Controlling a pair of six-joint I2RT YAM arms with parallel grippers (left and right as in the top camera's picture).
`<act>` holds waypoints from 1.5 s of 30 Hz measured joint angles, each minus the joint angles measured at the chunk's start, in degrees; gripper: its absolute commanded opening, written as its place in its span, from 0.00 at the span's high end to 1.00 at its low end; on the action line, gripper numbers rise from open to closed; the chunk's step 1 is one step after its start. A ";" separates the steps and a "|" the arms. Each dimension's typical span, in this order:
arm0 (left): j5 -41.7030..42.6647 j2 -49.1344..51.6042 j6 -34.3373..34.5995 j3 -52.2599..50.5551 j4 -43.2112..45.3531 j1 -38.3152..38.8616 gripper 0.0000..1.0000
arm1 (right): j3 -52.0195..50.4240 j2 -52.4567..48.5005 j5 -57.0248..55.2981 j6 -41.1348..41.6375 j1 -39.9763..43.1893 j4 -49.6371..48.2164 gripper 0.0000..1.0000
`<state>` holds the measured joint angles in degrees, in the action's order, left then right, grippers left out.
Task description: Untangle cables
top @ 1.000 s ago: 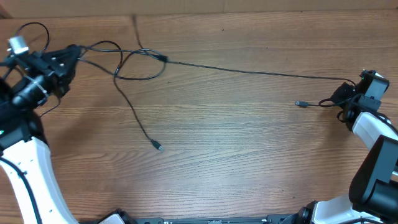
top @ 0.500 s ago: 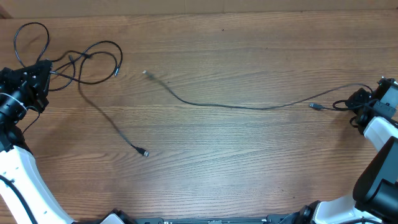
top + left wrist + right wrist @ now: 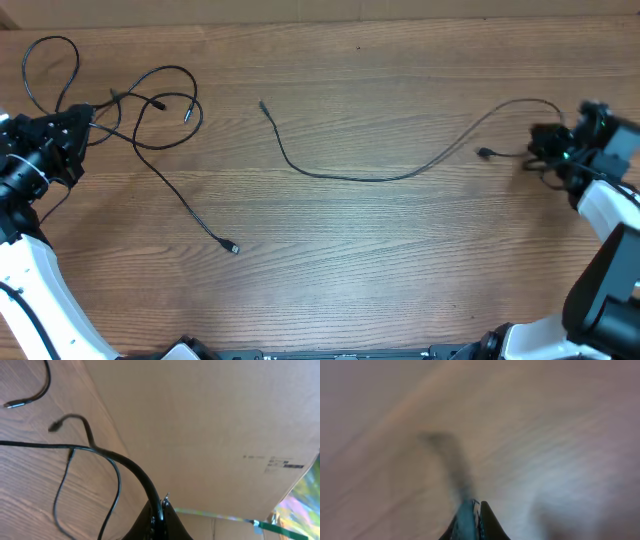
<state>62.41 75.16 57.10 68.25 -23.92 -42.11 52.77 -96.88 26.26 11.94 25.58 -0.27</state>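
The left pincer (image 3: 80, 120) is clamped shut on the looped cables (image 3: 160, 105) at the desk's (image 3: 400, 270) left end. The right pincer (image 3: 540, 150) is also pinched closed, holding one long strand (image 3: 370, 178) that sags across the desk's middle.

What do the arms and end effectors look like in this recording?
Both the left arm and right arm have smooth white shells with black joints and black wrist hardware. The left end effector and right end effector are black with narrow fingers.
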 measured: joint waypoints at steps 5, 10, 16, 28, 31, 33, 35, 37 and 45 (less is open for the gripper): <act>0.22 0.00 -3.37 0.02 -2.64 0.00 0.96 | 3.80 6.16 4.63 -3.61 -10.14 -0.24 0.96; 0.24 0.00 -5.03 0.02 -3.72 0.00 0.96 | 5.20 8.31 4.17 -10.36 -24.41 0.87 0.96; 0.42 0.00 -6.49 0.04 -4.81 0.00 0.96 | 5.20 5.64 -2.82 -15.74 -38.32 4.11 0.96; -5.68 -0.87 -16.98 0.22 -17.40 0.00 0.96 | 5.20 0.74 -14.73 -18.21 -41.79 8.04 0.00; -13.42 -2.58 -20.33 1.92 -22.84 0.00 0.96 | 5.20 0.74 -15.28 -18.12 -41.79 10.32 0.00; -18.84 -3.23 -22.47 5.55 -26.80 0.00 0.96 | 5.20 0.72 -15.39 -18.14 -41.79 12.17 0.00; -25.20 -3.26 -24.61 11.28 -31.01 0.11 0.96 | 5.18 0.72 -15.39 -18.10 -41.79 14.12 0.00; -31.80 -3.13 -26.36 17.90 -34.71 0.11 0.96 | 5.18 0.72 -15.58 -18.08 -41.79 16.00 0.00; -60.11 1.84 -30.05 45.48 -46.49 0.11 0.96 | 5.18 0.72 -15.80 -18.05 -41.79 22.38 0.00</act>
<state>2.31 76.99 27.05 113.73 -70.41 -42.00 57.95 -96.16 10.46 -6.11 -16.21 22.11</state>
